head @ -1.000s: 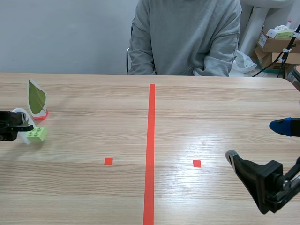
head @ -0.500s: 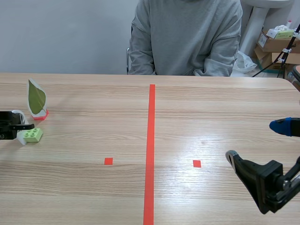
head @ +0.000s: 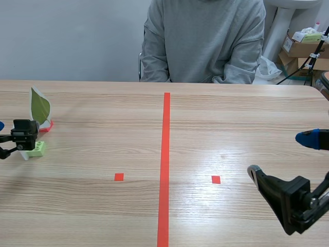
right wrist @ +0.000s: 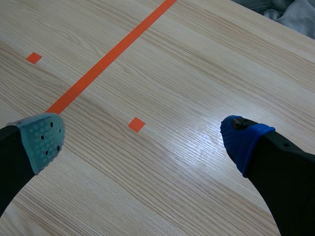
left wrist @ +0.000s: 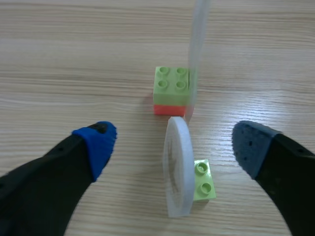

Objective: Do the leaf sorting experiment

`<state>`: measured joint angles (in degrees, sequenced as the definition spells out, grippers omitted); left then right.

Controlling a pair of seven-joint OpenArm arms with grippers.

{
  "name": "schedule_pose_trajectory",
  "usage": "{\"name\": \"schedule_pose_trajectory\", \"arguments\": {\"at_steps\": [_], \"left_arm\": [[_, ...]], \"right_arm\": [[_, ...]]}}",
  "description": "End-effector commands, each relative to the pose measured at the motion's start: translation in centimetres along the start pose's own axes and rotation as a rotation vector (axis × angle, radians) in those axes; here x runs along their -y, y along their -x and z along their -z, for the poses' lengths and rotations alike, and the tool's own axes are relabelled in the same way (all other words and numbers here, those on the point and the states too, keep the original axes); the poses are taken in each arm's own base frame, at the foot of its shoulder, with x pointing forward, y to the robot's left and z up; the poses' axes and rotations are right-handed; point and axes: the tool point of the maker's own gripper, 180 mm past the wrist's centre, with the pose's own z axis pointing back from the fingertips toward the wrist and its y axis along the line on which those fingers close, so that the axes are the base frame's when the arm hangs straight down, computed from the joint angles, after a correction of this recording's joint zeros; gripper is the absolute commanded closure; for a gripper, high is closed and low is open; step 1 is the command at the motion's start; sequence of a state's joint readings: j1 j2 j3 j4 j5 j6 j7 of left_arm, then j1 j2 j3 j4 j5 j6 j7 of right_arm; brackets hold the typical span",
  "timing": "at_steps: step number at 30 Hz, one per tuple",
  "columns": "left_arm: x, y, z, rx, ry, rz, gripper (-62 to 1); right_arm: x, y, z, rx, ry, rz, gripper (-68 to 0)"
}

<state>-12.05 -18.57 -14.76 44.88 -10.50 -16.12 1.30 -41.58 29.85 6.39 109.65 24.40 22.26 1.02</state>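
left hand [left wrist: 174,141] hung wide open at the tabletop's [head: 103,206] left edge, around a white disc [left wrist: 177,167] on a green brick [left wrist: 204,181], touching neither; the leaf [head: 40,107] stood just farther. right hand [right wrist: 142,140] gaped wide, near right.

Upright green leaf card [head: 40,107] on green-over-red brick [left wrist: 171,91], near standing round card [left wrist: 178,164] on light-green brick [left wrist: 204,181]
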Motion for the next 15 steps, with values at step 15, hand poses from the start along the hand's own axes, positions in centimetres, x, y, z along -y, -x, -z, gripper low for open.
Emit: {"name": "schedule_pose_trajectory", "arguments": {"at_steps": [15], "left_arm": [[10.9,-4.5,-8.3,0.113,0.453,0.228,-61.9]], "right_arm": [[0.4,-0.6,0.1,0.006,0.01,-0.014,-66.7]]}}
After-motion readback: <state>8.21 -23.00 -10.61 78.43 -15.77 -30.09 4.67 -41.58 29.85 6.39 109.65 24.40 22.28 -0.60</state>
